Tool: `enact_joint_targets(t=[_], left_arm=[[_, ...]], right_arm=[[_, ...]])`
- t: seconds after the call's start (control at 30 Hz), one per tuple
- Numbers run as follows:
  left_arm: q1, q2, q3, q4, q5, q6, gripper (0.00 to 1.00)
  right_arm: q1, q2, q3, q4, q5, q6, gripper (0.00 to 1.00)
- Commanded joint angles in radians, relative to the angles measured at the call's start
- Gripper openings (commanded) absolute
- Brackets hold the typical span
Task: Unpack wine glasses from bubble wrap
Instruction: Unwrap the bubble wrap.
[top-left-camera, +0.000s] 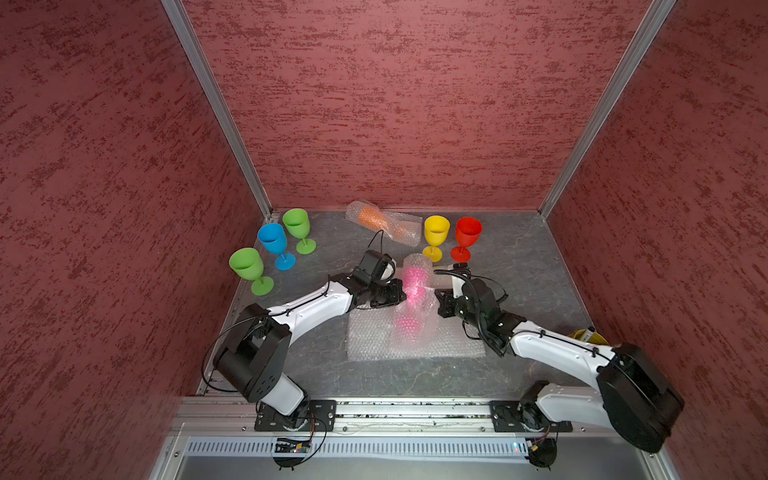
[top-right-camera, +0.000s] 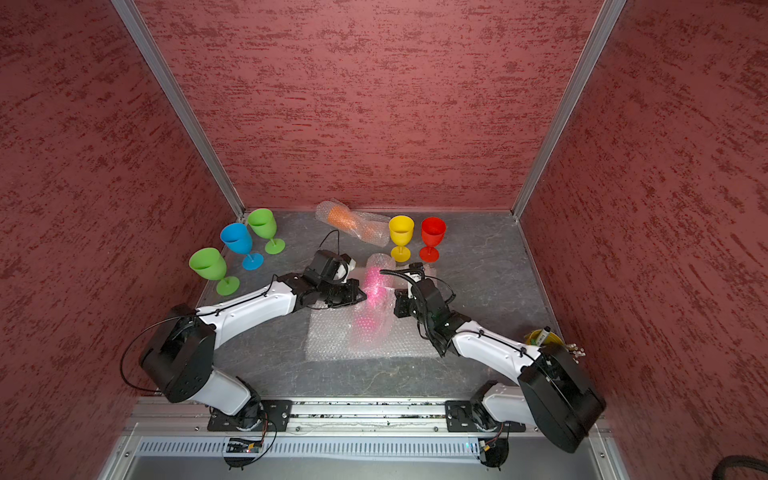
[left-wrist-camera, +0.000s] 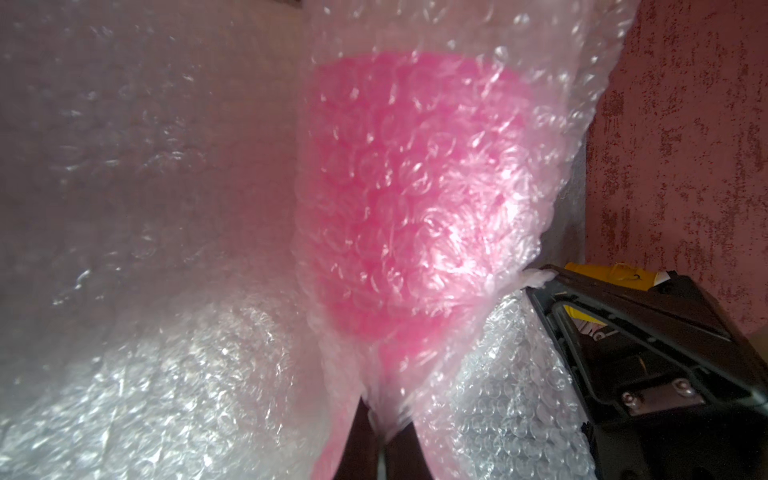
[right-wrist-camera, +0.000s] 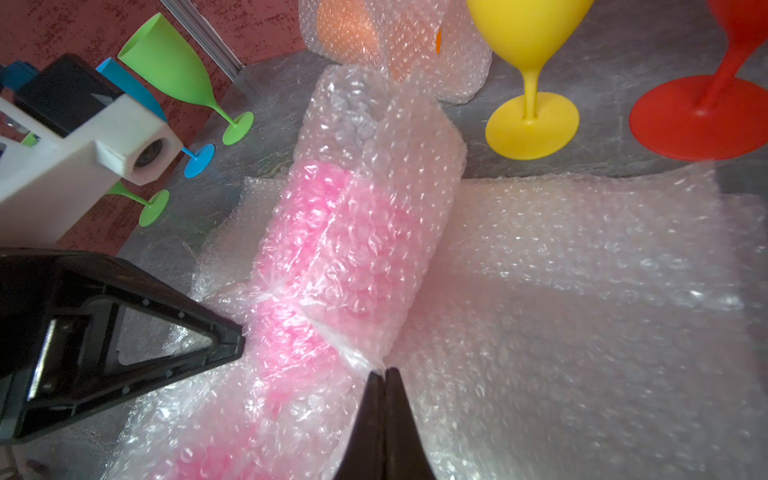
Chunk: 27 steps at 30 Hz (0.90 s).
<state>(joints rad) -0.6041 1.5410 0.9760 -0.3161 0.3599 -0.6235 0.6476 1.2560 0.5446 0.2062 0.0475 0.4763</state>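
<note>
Pinching tight, the left gripper (top-left-camera: 400, 291) has its two black tips squeezed together on a little fold of the bubble wrap roll (top-left-camera: 415, 291) in the middle of both top views. The right gripper (top-left-camera: 437, 297) bites the same roll from the other side, and its tips are pressed shut on the wrap too. In the right wrist view you can see the wrap pulled into a small point where the right gripper (right-wrist-camera: 384, 372) holds it.

Inside the roll is the pink glass (top-left-camera: 413, 279), all covered up and showing through as a pink glow. The roll runs up and down the picture and lies over flat sheets (top-left-camera: 370, 343) of bubble wrap spread on the grey table (top-left-camera: 523, 286).

Higher up, near the back wall, a second roll (top-left-camera: 405, 226) lies on its side with the orange glass (top-left-camera: 370, 217) inside.

At the upper left stand the front green glass (top-left-camera: 246, 264), the blue glass (top-left-camera: 272, 239) and the back green glass (top-left-camera: 296, 224). Right of the orange one stand the yellow glass (top-left-camera: 436, 231) and the red glass (top-left-camera: 468, 232), side by side.
</note>
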Motion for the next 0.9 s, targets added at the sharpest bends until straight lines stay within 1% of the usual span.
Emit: enact_joint_targets(t=[0.0, 0.13, 0.2, 0.3, 0.5, 0.63, 0.87], left_arm=[[0.030, -0.029, -0.023, -0.060, -0.075, 0.011, 0.00], [0.029, -0.049, -0.022, -0.071, -0.088, 0.025, 0.00], [0.023, -0.057, -0.022, -0.072, -0.096, 0.036, 0.00], [-0.008, -0.067, -0.009, -0.077, -0.138, 0.057, 0.00], [-0.054, -0.033, 0.024, -0.069, -0.138, 0.046, 0.00], [-0.074, -0.017, 0.027, -0.037, -0.125, 0.017, 0.00], [-0.127, 0.048, 0.049, 0.021, -0.158, 0.015, 0.00]], right_arm=[[-0.031, -0.039, -0.020, -0.043, 0.162, 0.022, 0.00], [-0.033, -0.070, -0.020, -0.051, 0.178, 0.023, 0.00], [-0.032, -0.072, -0.017, -0.045, 0.162, 0.016, 0.00], [-0.032, -0.073, -0.021, -0.036, 0.139, 0.015, 0.00], [-0.035, -0.100, -0.023, -0.060, 0.139, 0.031, 0.00], [-0.043, -0.131, -0.023, -0.119, 0.151, 0.033, 0.00], [-0.085, -0.203, -0.071, -0.171, 0.150, 0.048, 0.00]])
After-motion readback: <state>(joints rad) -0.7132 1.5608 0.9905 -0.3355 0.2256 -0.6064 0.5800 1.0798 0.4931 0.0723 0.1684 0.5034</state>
